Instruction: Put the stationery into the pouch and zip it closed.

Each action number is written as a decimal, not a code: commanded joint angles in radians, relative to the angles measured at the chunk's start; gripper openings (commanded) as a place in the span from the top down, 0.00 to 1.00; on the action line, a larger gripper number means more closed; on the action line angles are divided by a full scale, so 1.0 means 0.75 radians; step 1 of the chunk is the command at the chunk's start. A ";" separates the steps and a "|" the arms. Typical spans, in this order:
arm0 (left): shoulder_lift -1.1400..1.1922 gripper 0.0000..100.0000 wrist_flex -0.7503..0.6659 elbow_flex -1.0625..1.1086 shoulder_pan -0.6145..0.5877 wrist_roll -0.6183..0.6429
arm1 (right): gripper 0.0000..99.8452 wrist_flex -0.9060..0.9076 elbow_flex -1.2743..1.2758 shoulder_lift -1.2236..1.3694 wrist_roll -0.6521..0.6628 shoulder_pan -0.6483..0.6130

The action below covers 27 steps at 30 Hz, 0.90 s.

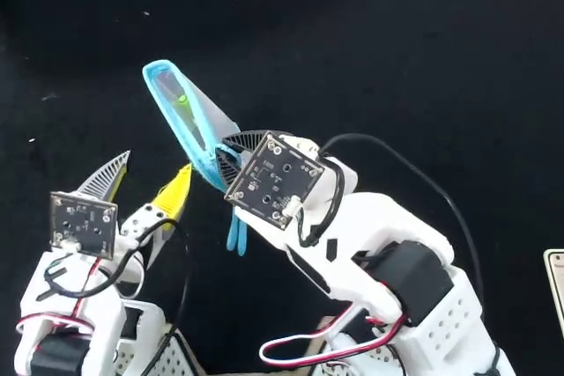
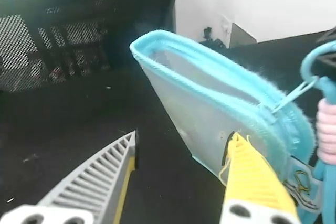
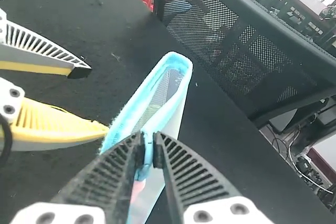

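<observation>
Pouch (image 1: pixel 189 114) is clamped by its blue edge in your right gripper (image 3: pixel 148 143). Your left gripper (image 1: pixel 155 165) gapes just beside it.

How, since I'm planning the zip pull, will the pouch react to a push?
Probably floppy: the pouch looks like thin mesh fabric, pinched at one edge by the right gripper. Held only there, a push would likely swing or fold it.
</observation>
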 commanded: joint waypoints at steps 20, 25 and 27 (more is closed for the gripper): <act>0.020 0.72 -0.135 0.060 0.208 0.333 | 0.99 0.002 -0.075 0.001 -0.002 -0.008; 0.012 0.72 -0.110 0.054 0.257 0.403 | 0.99 -0.006 -0.071 0.003 -0.002 -0.008; 0.012 0.72 -0.072 0.054 0.302 0.403 | 0.99 -0.006 -0.071 0.003 -0.002 -0.008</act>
